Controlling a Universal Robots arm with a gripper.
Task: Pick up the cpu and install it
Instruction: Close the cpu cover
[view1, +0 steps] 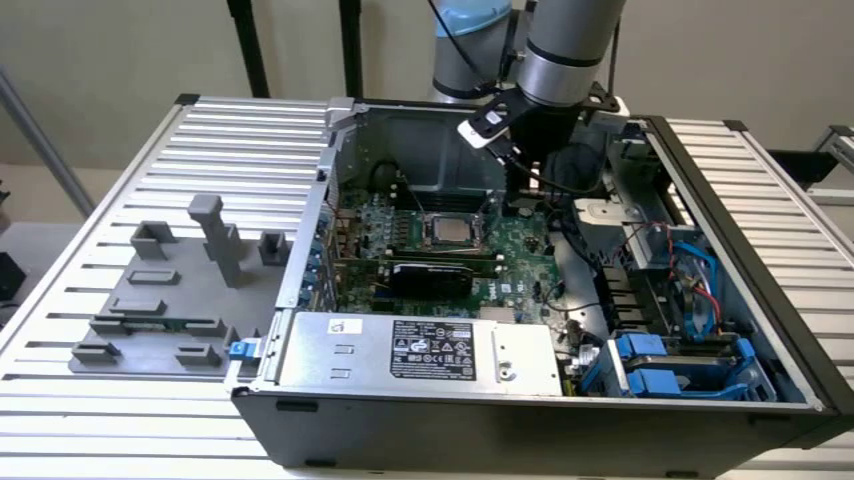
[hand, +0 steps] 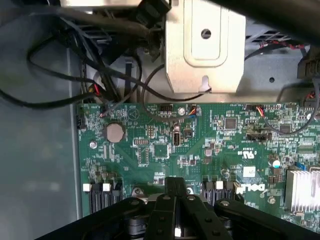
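Cpu is not in my gripper, whose jaws are pressed together, empty, above the green motherboard; it lies seated on that board nearby. Black cables beside me could snag if I swing wide.

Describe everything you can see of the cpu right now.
The cpu is a small square chip with a silvery-grey metal top. It lies flat, face up, inside a dark square socket frame on the green board of the open computer case, just above the long black card in the exterior view. Only the socket seems to touch it. The gripper, shut on nothing, hangs apart from it toward the exterior view's right.
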